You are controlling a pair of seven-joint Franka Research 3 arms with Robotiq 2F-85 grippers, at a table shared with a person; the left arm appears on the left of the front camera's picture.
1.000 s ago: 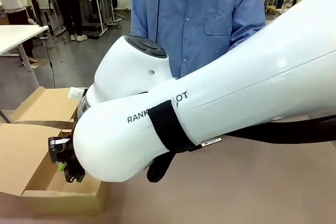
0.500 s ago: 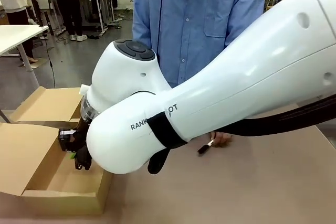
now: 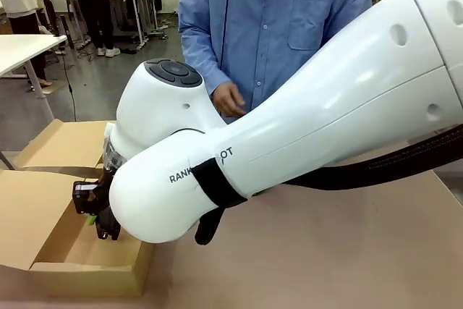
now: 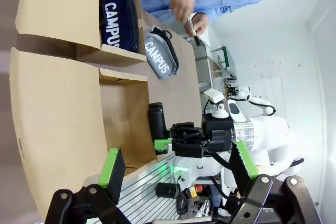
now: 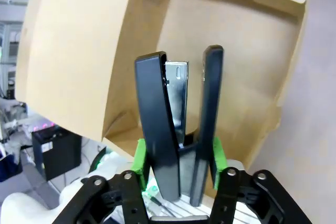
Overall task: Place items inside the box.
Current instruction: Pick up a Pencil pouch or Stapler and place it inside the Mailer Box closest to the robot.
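My right gripper (image 5: 178, 162) is shut on the black stapler (image 5: 178, 119), which points down into the open brown box (image 5: 236, 51). From the front, that gripper (image 3: 94, 215) hangs over the box (image 3: 79, 265) at the table's left. My left gripper (image 4: 177, 163) is open and empty, looking at the box (image 4: 52, 129) and the stapler (image 4: 157, 121) from the side. The grey "CAMPUS" pencil case (image 4: 160, 56) lies on the table beside the box. The navy pencil case (image 4: 118, 19) sits in a smaller box. The person holds the marker pen (image 4: 192, 25). The yellow cutter is out of view.
A person in a blue shirt stands at the far side with a hand (image 3: 228, 99) raised at chest height. A second, smaller cardboard box (image 3: 65, 142) stands behind the large one. My right arm (image 3: 304, 128) spans most of the table.
The person's hand has lifted the marker pen off the table to chest height. My right gripper with the stapler has shifted slightly over the box.
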